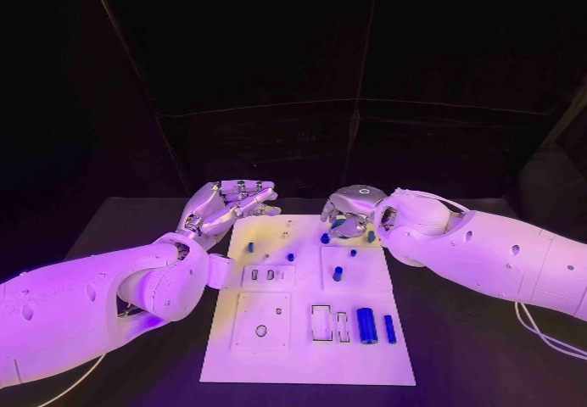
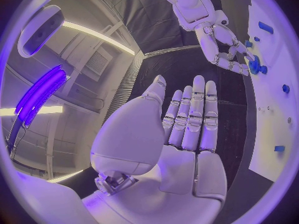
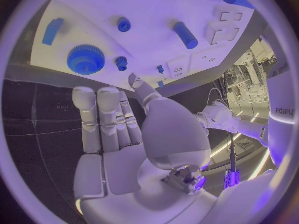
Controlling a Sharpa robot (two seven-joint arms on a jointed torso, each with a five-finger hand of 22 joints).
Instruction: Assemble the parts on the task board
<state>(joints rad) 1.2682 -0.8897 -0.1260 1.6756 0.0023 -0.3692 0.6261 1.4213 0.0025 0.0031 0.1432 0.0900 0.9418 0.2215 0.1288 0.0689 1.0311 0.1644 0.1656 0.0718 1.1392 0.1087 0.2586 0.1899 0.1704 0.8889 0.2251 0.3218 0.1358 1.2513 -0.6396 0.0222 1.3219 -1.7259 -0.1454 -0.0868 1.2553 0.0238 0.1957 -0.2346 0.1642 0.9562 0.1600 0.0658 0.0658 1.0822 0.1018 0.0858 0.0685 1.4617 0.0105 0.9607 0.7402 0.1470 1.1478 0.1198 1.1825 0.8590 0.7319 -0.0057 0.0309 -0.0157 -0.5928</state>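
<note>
The white task board (image 1: 306, 348) lies in the middle of the black table. My left hand (image 1: 230, 203) hovers at its far left corner, fingers slightly bent and close together, palm (image 2: 181, 134) bare. My right hand (image 1: 349, 212) hangs over the far right part of the board, holding nothing; its fingers (image 3: 106, 114) stretch toward a blue gear (image 3: 85, 59) without touching it. The left wrist view shows the right hand (image 2: 224, 50) next to that gear (image 2: 254, 64). A thick blue cylinder (image 1: 366, 326) and a thinner one (image 1: 389, 328) lie near the board's front right.
Small blue pegs (image 1: 338, 273) (image 1: 293, 255) (image 1: 249, 247) stand about the board's middle. A blue block (image 3: 53, 31) lies right of the gear, a short peg (image 3: 124, 24) and a blue rod (image 3: 185, 35) in front of it. Black table (image 1: 465, 339) borders the board on both sides.
</note>
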